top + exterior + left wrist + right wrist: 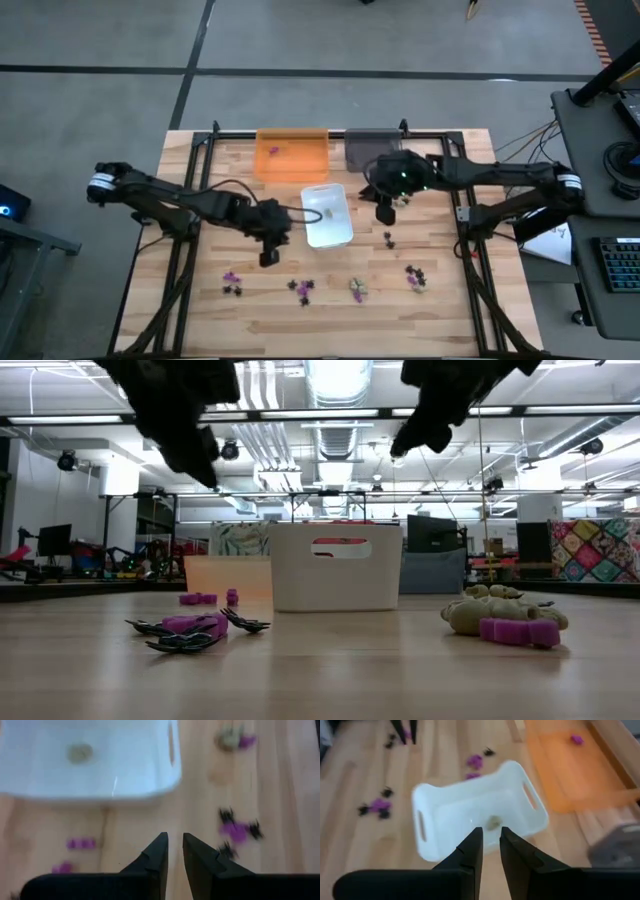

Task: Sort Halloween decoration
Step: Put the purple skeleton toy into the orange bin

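while left tool [270, 258] hangs low; right tool [384, 213] beside white tray [327, 216]

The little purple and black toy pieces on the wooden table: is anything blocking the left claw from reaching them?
Nothing visible does. The left gripper hangs above bare wood, and the nearest small purple and black toy pieces lie just ahead on the open wooden table. The white plastic tray sits off to the side, not between them.
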You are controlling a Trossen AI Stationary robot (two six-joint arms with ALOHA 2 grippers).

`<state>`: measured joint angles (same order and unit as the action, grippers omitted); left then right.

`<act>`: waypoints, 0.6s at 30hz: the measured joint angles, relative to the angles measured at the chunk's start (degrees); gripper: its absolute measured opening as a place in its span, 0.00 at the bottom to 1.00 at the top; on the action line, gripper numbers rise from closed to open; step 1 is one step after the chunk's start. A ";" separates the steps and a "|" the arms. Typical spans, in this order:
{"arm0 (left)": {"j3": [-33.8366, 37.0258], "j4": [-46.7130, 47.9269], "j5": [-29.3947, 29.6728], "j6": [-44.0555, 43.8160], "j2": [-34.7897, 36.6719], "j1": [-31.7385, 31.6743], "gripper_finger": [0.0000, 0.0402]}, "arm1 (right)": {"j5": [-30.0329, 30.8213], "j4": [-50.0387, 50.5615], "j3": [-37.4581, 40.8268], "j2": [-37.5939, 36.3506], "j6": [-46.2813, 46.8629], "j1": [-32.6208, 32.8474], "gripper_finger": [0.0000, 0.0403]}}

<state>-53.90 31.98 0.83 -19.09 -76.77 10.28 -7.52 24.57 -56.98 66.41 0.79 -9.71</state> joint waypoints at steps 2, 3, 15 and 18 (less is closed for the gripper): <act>-1.88 4.93 -0.01 -1.30 0.00 2.04 0.10 | 0.01 -1.65 0.87 -0.72 0.98 1.38 0.14; -2.71 7.62 -0.03 -2.05 0.00 3.02 0.10 | 0.03 -2.63 1.21 -0.90 1.25 2.00 0.14; -3.38 16.86 -1.50 -14.44 0.00 14.92 0.10 | 0.05 -9.75 5.85 -0.24 2.52 11.17 0.13; -3.36 17.10 -1.26 -16.68 0.00 18.17 0.10 | 0.06 -12.57 7.51 -0.32 2.39 13.63 0.13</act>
<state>-57.25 49.08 -0.43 -35.78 -76.77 28.45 -7.46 12.00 -49.47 66.09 3.18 3.92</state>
